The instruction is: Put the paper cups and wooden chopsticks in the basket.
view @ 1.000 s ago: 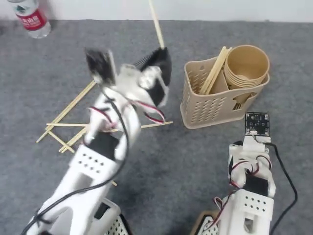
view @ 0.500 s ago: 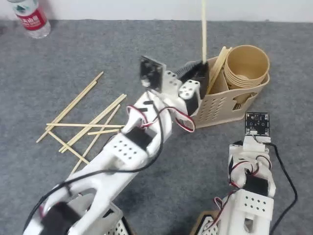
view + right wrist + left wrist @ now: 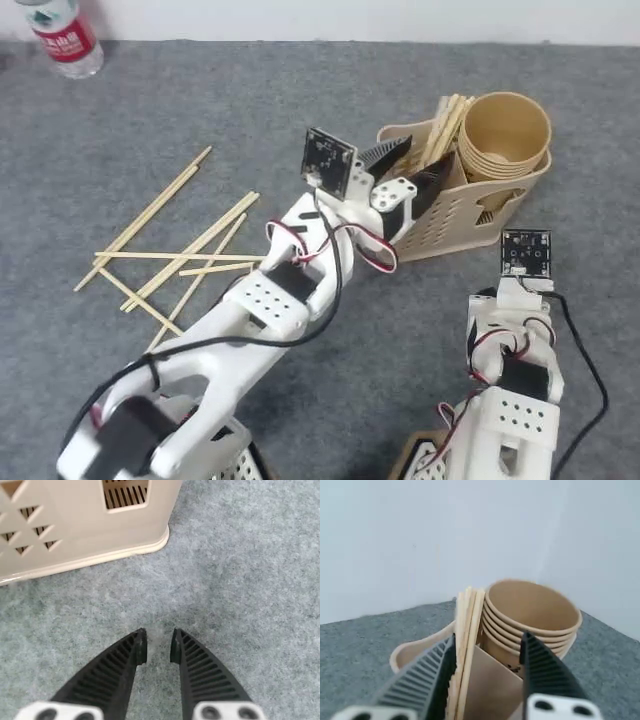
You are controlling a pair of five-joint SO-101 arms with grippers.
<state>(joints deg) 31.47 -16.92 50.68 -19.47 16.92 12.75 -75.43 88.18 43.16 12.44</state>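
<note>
A beige basket [image 3: 430,225] stands at the back right and holds a stack of paper cups [image 3: 505,135] and a bundle of wooden chopsticks [image 3: 445,115] leaning in its left compartment. My left gripper [image 3: 420,165] hangs open over that left compartment. In the left wrist view its fingers [image 3: 435,680] are spread wide, with the chopsticks [image 3: 469,625] and cups [image 3: 530,610] just beyond them. Several loose chopsticks [image 3: 170,250] lie crossed on the carpet at the left. My right gripper [image 3: 157,645] is narrowly open and empty, low over the carpet beside the basket [image 3: 75,525].
A plastic bottle with a red label [image 3: 60,35] lies at the back left corner. The right arm [image 3: 515,350] sits at the front right, just in front of the basket. Grey carpet lies bare between the loose chopsticks and the basket.
My left arm swung right from the loose chopsticks to the basket carrying one upright chopstick. That chopstick now leans with the others in the basket and the gripper has opened. The right arm stayed still.
</note>
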